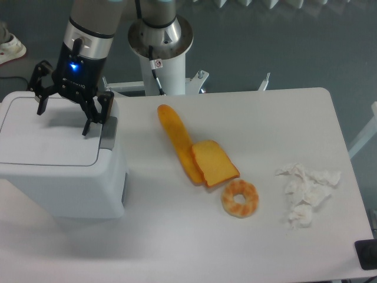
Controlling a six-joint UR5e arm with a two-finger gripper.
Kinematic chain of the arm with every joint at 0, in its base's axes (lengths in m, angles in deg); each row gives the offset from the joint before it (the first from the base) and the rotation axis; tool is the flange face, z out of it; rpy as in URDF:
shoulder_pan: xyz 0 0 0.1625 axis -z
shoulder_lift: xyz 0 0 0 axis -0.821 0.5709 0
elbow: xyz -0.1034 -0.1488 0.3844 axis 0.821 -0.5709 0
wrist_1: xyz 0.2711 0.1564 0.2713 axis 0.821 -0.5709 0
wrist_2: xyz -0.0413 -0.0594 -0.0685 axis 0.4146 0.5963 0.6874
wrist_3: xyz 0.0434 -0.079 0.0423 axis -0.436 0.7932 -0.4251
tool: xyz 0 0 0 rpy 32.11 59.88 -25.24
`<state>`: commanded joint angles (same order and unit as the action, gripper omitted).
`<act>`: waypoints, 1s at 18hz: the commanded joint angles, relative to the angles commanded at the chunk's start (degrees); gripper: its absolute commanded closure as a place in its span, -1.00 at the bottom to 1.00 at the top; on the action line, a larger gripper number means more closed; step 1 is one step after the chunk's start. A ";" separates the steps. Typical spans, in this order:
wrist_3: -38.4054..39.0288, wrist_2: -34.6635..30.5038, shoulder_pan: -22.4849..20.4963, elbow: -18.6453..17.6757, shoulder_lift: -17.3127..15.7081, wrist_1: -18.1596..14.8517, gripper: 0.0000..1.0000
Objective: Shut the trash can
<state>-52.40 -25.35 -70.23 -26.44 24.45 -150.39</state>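
Note:
The trash can (65, 177) is a large white boxy bin at the table's left edge. Its flat white lid (47, 137) lies down flush on the rim, with a grey latch tab (108, 133) on the right side. My gripper (63, 119) hangs just above the back of the lid, open, with nothing between its black fingers. One fingertip (86, 127) is close to the latch tab and the other (40, 108) is over the lid's back left part.
On the white table (235, 247) lie an orange baguette (175, 141), a slice of toast (214, 163), a doughnut (240, 198) and crumpled white tissue (306, 193) at the right. The robot base (160, 41) stands behind the table.

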 joint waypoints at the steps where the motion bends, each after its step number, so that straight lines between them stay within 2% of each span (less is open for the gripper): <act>1: 0.00 -0.09 0.00 -0.09 0.09 0.00 -1.00; 12: 0.17 1.57 -1.23 0.53 -0.79 -0.18 -1.00; 16: 0.09 3.25 -3.24 0.88 -1.32 -0.09 -1.00; 18: 0.00 3.34 -5.87 1.75 -1.41 0.09 -1.00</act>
<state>-52.40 -22.01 -76.10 -24.69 23.04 -150.30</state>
